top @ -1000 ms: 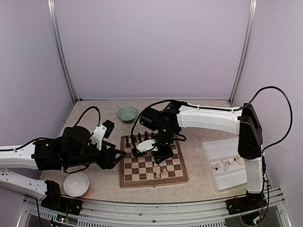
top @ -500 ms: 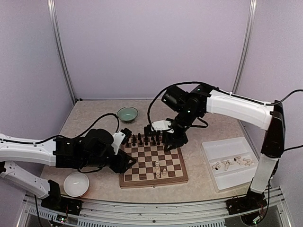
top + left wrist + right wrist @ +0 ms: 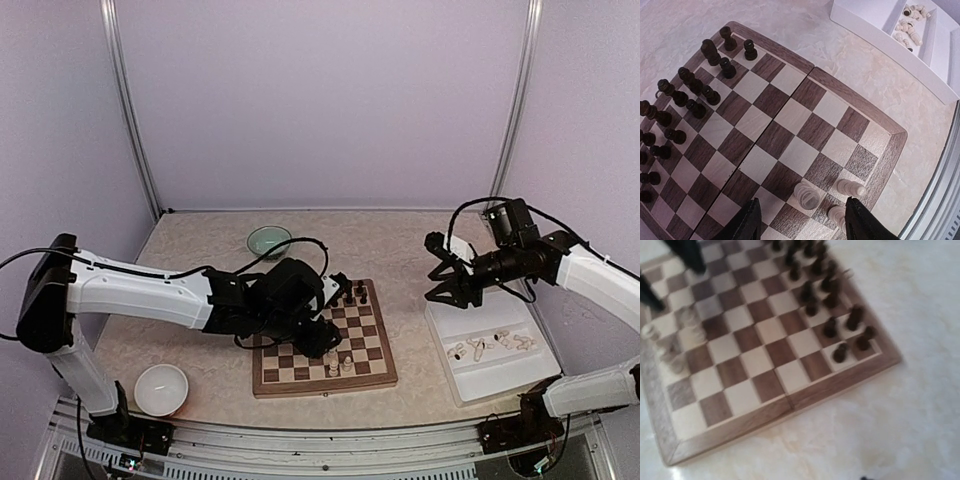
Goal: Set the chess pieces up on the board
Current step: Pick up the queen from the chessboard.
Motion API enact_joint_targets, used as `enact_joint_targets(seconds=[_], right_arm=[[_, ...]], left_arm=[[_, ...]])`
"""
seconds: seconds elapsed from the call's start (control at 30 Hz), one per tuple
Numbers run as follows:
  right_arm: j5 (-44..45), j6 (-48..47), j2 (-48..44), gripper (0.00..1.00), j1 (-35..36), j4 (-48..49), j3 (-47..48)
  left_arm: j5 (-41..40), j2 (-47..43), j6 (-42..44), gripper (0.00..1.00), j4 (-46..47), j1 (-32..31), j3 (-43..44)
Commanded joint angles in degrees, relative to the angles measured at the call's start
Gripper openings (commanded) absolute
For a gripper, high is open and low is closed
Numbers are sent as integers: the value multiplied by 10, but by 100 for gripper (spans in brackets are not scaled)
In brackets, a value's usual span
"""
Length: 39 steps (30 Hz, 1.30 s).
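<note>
Left wrist view: left gripper [image 3: 805,220] hovering empty, fingers apart, over the board [image 3: 790,150].
Chess pieces [image 3: 806,195]: three standing just beneath; others lying in the tray [image 3: 480,322].
Right gripper [image 3: 440,272]: hanging parted above the tray.
Risk: I'm fearing a low sweep toppling them.

Top view looks down from high, near side; 2 wrist views — closer, tilted — share the board [image 3: 790,150] with it.

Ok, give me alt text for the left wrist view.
The open left gripper hangs over a wooden chessboard, with three cream chess pieces just ahead of it near the board's edge. Dark chessmen crowd the opposite side; a white tray of loose pieces lies beyond.
</note>
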Motion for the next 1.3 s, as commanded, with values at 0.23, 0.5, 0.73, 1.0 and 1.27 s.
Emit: enact_joint_targets(seconds=[0.23, 0.5, 0.73, 1.0, 1.27], right_arm=[[-44, 32, -64, 54, -49, 147, -87], [-39, 23, -44, 55, -49, 144, -84], [-37, 21, -37, 55, -49, 142, -84], [-36, 19, -39, 55, -49, 140, -87], [-36, 16, -38, 54, -49, 140, -88]], left_arm=[[51, 57, 27, 60, -55, 23, 84], [70, 69, 49, 57, -92, 29, 95], [90, 87, 50, 52, -93, 26, 94], [81, 112, 51, 38, -101, 27, 110], [69, 103, 47, 21, -104, 26, 111]])
